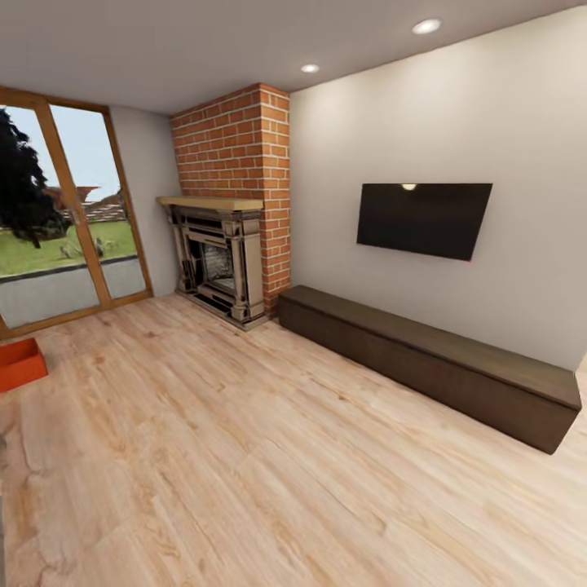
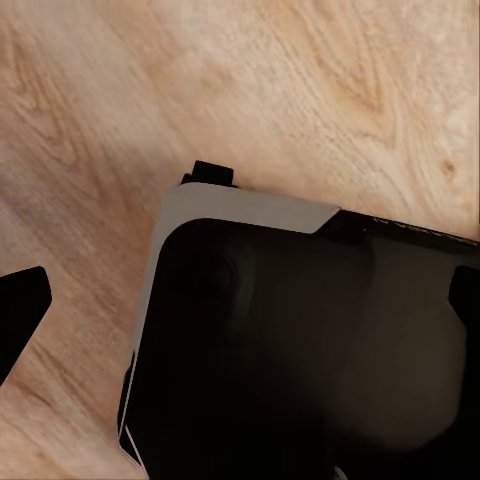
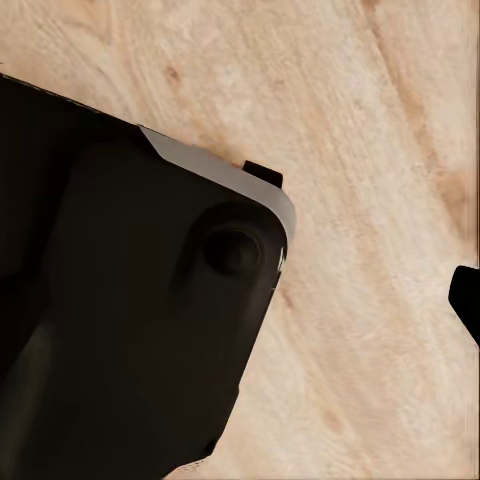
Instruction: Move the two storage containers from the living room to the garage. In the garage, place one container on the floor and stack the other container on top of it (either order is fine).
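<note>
- I am standing in the living room: the brick fireplace (image 1: 232, 196) sits upper centre of the head view, the black TV (image 1: 424, 218) hangs on the wall at the right, and the long dark bench (image 1: 432, 363) runs below it toward the lower right.
- One storage container (image 1: 20, 364), red-orange with low walls, shows at the far left edge of the head view, cut off by the frame, resting on the wood-plank floor (image 1: 269, 456) just in front of the glass doors (image 1: 61, 212).
- I cannot spot a second container from here.
- The step in hand, as I judge it, is the very first one: finding and reaching a container, with nothing picked up and the trip to the garage not begun.
- My left wrist view looks down on planks and the dark, grey-edged bulk of my own body (image 2: 300, 340); a black tip (image 2: 20, 310) pokes in at the left edge, likely a finger, but I cannot tell whether that hand is apart or together.
- My right wrist view is much the same: planks, dark bodywork, a black tip (image 3: 466, 296) at the right edge, and again I cannot tell how the fingers stand.
- Neither wrist view shows anything red-orange, so I judge both hands are carrying nothing.
- Next I should turn my base left to bring the container to the middle of the view, roll up close, then lower an arm to its rim.
- Turning should also reveal whether the second container lies beyond the left edge.
</note>
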You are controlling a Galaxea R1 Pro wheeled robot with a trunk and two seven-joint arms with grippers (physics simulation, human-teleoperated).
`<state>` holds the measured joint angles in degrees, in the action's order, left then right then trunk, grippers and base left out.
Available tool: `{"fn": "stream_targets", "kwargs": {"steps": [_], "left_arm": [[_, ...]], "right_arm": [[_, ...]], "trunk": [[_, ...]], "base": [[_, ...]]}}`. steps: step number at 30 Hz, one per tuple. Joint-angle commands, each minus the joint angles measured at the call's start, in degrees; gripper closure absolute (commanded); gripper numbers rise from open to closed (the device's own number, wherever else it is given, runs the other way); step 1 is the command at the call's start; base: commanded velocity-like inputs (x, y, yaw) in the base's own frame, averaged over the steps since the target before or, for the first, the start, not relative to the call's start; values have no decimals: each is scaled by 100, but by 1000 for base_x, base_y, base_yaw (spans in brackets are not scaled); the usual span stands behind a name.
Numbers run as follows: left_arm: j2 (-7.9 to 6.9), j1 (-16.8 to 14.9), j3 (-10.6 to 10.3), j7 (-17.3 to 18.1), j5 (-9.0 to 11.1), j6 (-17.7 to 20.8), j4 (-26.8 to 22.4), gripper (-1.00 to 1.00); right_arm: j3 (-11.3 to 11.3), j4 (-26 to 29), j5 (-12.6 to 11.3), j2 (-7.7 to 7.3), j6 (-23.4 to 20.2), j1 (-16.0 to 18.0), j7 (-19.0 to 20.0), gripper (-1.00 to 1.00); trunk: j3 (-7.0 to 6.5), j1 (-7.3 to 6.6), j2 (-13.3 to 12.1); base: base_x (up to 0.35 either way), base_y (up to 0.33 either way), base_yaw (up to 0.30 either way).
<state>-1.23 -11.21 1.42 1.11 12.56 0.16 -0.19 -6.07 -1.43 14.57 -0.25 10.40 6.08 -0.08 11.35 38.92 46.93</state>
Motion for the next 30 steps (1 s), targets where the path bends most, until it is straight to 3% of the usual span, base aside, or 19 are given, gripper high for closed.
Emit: {"fn": "stream_targets", "kwargs": {"steps": [1,20,30], "left_arm": [[0,-4,11,12,36,2,1,-100],[0,-4,11,12,36,2,1,-100],[0,-4,12,12,36,2,1,-100]], "right_arm": [[-44,-15,-7,-1,31,7,-1,-100],[-44,-15,-7,-1,32,7,-1,-100],[-44,-15,-7,-1,32,7,-1,-100]], "trunk": [[8,4,5],[8,4,5],[8,4,5]], "base": [[333,0,274],[333,0,274],[333,0,47]]}}
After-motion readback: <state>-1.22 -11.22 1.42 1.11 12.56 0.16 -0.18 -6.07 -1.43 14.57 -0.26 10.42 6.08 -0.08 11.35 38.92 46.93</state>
